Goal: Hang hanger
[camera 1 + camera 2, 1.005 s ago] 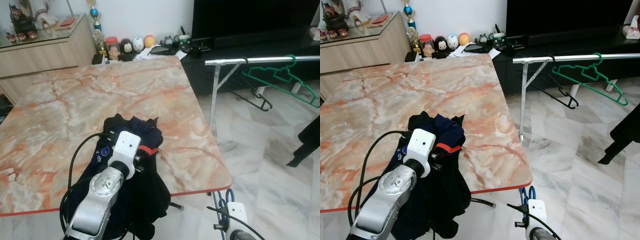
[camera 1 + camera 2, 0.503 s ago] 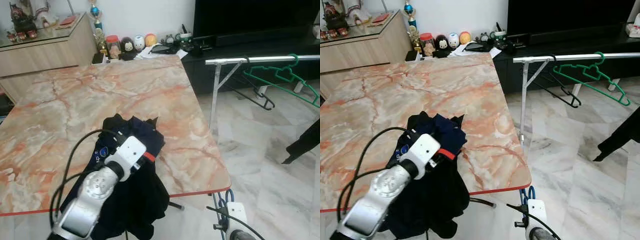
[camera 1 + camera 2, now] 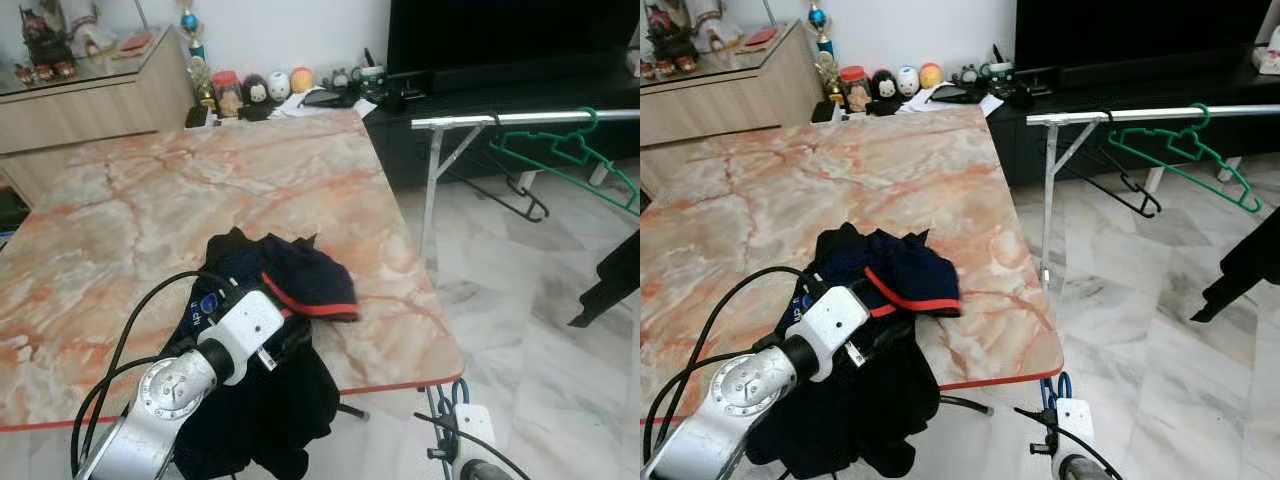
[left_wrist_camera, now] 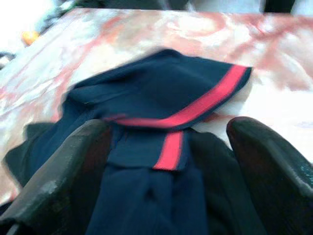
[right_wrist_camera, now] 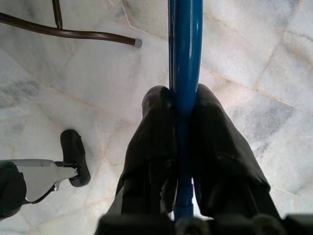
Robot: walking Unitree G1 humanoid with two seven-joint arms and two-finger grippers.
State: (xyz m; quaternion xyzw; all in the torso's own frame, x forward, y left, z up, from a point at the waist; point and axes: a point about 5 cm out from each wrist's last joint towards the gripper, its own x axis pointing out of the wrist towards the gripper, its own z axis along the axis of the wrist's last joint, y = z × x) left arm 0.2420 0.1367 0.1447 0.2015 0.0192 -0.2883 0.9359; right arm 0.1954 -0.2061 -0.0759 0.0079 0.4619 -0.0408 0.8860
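Observation:
A dark navy garment (image 3: 290, 275) with a red stripe lies bunched at the near edge of the marble table (image 3: 200, 190) and hangs partly over it. My left gripper (image 4: 168, 127) hovers just above it, open, its fingers (image 4: 73, 161) spread either side of the striped fold. Low at my right side, my right gripper (image 5: 183, 93) is shut on a blue hanger (image 5: 185, 29), whose hook (image 3: 455, 393) shows above the wrist. A metal clothes rail (image 3: 520, 119) stands to the right of the table, carrying a green hanger (image 3: 565, 150) and a black hanger (image 3: 520, 200).
A person's dark leg (image 3: 612, 275) stands on the marble floor at the far right. Figurines and jars (image 3: 265, 90) line the table's far edge, before a wooden cabinet (image 3: 90, 100) and a black TV console (image 3: 500, 60). A thin brown tube (image 5: 68, 32) lies on the floor.
My left arm has drawn back toward me and lower. The garment's red-striped flap has dropped out to the right onto the table. The person's leg has shifted slightly.

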